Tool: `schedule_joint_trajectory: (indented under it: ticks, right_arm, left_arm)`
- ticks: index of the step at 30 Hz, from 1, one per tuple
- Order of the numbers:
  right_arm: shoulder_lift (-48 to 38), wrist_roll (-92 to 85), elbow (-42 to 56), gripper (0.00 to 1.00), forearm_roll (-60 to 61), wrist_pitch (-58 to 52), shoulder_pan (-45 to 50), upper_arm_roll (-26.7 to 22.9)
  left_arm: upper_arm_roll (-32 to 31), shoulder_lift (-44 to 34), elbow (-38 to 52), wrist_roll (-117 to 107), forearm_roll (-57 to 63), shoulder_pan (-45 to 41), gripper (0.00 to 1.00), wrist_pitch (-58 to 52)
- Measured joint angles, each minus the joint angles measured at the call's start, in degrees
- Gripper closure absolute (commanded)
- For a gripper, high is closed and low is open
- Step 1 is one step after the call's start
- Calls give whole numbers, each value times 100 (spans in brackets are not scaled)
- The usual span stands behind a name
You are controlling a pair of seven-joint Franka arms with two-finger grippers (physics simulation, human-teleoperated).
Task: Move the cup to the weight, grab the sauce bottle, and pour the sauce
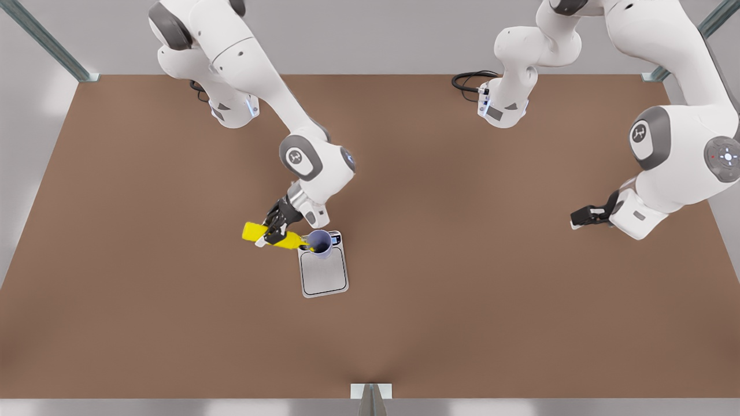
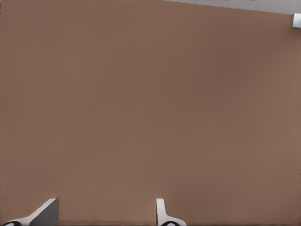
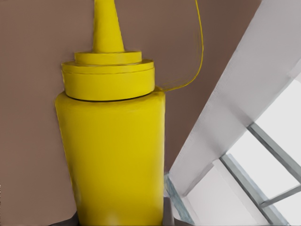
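The yellow sauce bottle point(image 1: 254, 232) is tipped nearly flat, its nozzle reaching over the rim of the pale lavender cup point(image 1: 321, 243). My right gripper point(image 1: 273, 230), on the front view's left, is shut on the bottle's body. The right wrist view has the bottle point(image 3: 113, 155) close up, nozzle pointing away. The cup stands on the silver-grey weight point(image 1: 325, 274), at the end with the dark display panel. My left gripper point(image 1: 581, 217) waits at the front view's right, high over bare table. It is open point(image 2: 106, 216), with nothing between its fingers.
The brown table point(image 1: 462, 260) spreads wide around the weight. A black cable point(image 1: 469, 78) lies by the arm base at the back. Metal frame posts stand at the table's back corners point(image 1: 87, 75) and at the middle of the front edge point(image 1: 371, 398).
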Motion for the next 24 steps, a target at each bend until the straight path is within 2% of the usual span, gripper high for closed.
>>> schedule_joint_trajectory:
  ticks: [5, 8, 14, 17, 18, 24]
  right_arm:
    - [-266, -349, 135, 47, 1980, 265, -555, 2]
    - [-349, -1412, 205, 47, 3229, 510, -1186, -15]
    - [-267, -4655, 143, 47, 5200, 1341, -2568, -27]
    - [-187, -6362, -154, 47, 6464, 2142, -3172, -27]
    - [-100, -7045, -184, 47, 7229, 2163, -3422, -34]
    - [291, -8654, -484, 47, 9859, 1705, -4327, -18]
  left_arm:
    - [-9, -91, 10, -9, -2, -18, 0, -35]
    - [-17, -80, 9, -123, -2, -16, 0, -30]
    - [-35, -92, 9, -290, 3, -124, 0, -38]
    - [-35, -94, 9, -299, 5, -137, 0, -38]
    - [-35, -93, 9, -291, 5, -133, 0, -38]
    - [-26, -102, 18, -299, 6, -133, 0, -38]
